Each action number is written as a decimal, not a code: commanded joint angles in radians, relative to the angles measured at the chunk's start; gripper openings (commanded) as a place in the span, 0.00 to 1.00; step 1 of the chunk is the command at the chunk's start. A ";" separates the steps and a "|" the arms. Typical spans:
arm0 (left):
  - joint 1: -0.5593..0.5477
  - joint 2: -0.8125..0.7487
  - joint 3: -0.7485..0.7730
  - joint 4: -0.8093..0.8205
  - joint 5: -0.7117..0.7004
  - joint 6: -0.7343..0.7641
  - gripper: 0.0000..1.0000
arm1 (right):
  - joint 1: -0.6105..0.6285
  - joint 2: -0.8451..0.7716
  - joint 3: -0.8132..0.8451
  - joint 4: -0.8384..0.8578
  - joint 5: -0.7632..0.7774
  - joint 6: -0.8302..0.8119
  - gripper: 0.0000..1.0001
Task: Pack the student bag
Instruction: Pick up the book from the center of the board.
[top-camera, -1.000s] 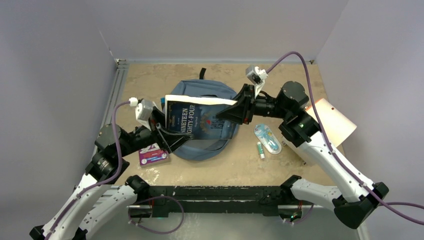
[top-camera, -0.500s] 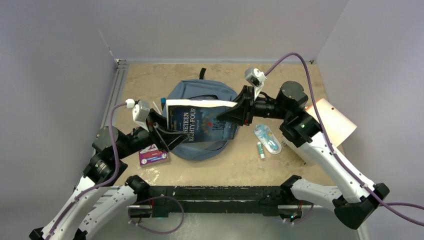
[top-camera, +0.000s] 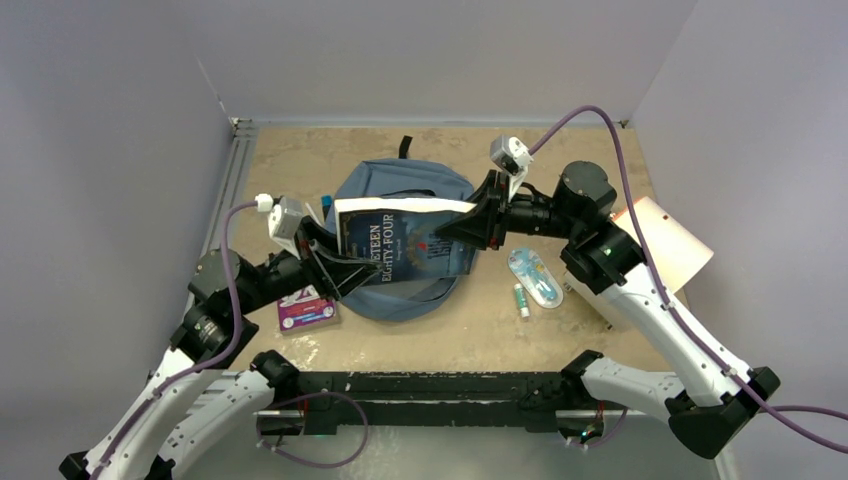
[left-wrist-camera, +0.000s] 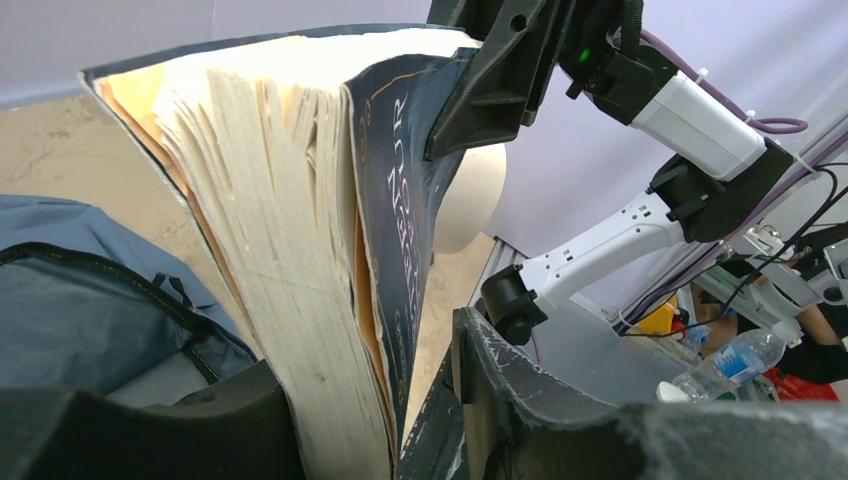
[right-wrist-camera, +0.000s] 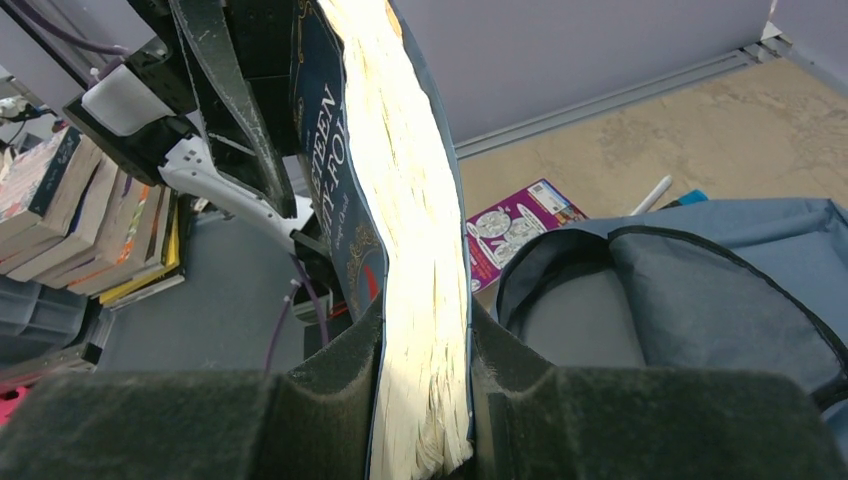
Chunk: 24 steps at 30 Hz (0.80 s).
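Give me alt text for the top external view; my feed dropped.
The right arm holds a dark blue book, left gripper closing around its left end, right gripper at its right, over the slate-blue student bag. A purple packet lies left of the bag; a blister pack, small tube and beige folder lie right.

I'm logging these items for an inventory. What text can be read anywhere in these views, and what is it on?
"ETEEN EIGHTY-FOUR": cover of the dark blue book; the title's start is hidden.
"UR": same cover, left wrist view.
Purple card: print too small to read.
Blister pack: no legible text.
Stacked books in the right wrist view: spines too blurred to read.
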<state>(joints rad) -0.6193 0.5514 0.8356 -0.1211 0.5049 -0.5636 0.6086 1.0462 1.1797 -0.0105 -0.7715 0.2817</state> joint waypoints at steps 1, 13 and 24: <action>-0.005 -0.004 0.011 0.152 0.066 -0.031 0.37 | -0.013 -0.002 0.031 0.031 0.109 -0.052 0.00; -0.005 -0.008 0.008 -0.055 -0.188 -0.046 0.00 | -0.013 -0.044 -0.008 0.050 0.203 -0.029 0.31; -0.005 -0.037 -0.021 -0.364 -0.606 -0.259 0.00 | -0.013 -0.068 -0.093 0.084 0.749 0.031 0.61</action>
<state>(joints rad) -0.6270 0.5392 0.7982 -0.4175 0.1364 -0.6975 0.5972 0.9791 1.1011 0.0044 -0.3016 0.2878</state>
